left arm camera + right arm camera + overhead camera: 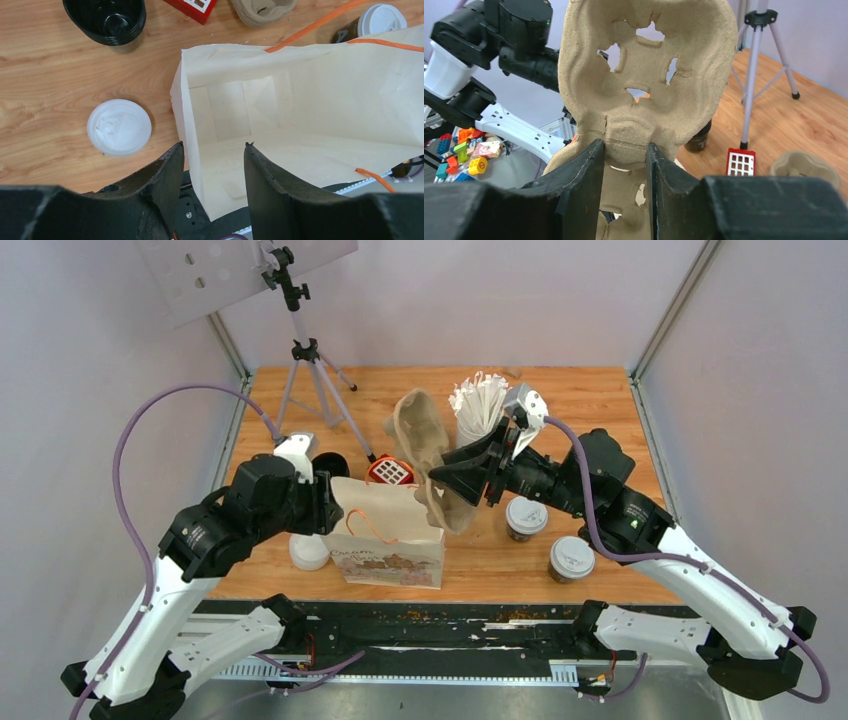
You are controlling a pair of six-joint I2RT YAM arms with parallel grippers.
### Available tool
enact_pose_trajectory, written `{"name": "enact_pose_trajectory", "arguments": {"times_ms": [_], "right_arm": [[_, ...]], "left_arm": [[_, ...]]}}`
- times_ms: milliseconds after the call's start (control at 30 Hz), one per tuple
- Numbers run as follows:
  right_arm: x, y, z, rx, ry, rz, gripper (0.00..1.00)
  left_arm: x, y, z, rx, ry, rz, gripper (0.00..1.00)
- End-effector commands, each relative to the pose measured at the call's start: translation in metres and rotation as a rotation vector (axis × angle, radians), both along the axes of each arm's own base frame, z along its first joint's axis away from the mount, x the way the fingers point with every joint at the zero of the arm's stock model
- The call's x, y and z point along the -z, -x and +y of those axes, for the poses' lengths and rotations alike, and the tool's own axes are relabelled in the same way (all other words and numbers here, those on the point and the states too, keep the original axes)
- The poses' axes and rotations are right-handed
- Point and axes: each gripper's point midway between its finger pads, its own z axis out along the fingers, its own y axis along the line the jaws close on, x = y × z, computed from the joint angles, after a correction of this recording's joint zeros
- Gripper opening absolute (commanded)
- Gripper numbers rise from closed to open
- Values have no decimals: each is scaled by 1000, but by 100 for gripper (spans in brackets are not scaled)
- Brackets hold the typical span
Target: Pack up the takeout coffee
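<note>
You have two lidded takeouts, the far coffee cup (pixel 526 517) and the near coffee cup (pixel 571 558). Both stand on the table right of the paper bag (pixel 385 545), not in it. There are two pulp trays: the held tray (pixel 644 75) and a spare tray (pixel 418 425) lying by the red block (pixel 391 472). You also have one loose white lid (pixel 119 127), one stack of black cups (pixel 106 19) and one white cup of sticks (pixel 478 405).

Your right gripper (pixel 624 150) reaches left over the bag, its jaws clamped on the held tray's centre ridge, with the tray standing on edge. Your left gripper (pixel 212 147) points down at the bag's left end. Its jaws are parted and straddle the side wall without pinching it.
</note>
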Motion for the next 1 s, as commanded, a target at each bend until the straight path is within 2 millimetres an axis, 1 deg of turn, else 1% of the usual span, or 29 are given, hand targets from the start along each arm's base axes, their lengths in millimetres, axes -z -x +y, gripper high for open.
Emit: {"name": "enact_pose_trajectory", "arguments": {"times_ms": [0,167,267,333,400,467,533,600,667,767,900,967], "right_arm": [[-19,10,12,-59,-73,-53,25],[-4,6,34,-101,-52,-100,25],[1,6,45,-123,-49,-119,25],[1,2,49,-120,-60,-131,25],[5,-1,54,-122,-53,-144,25],[10,-1,60,-144,-41,-175,26],[16,3,66,-191,-22,-219,25],[22,0,69,-187,-4,-235,25],[28,-5,71,-175,14,-253,25],[40,-6,75,-191,35,-298,26],[54,-11,78,-179,46,-314,26],[61,-14,78,-169,63,-317,26]], "left_arm": [[-18,-3,-8,-22,120,-62,55],[-22,1,-9,-23,161,-78,52],[-20,2,-7,-22,153,-77,49],[-18,4,-7,-22,154,-68,45],[-14,5,-7,-22,159,-64,41],[-11,3,-6,-30,158,-69,40],[-11,1,-2,-48,136,-76,40],[-14,-1,4,-69,111,-89,42],[-19,-4,6,-75,102,-102,43],[-24,-7,8,-88,91,-114,50],[-43,-4,10,-85,107,-139,55],[-46,-3,12,-93,106,-138,56]]}}
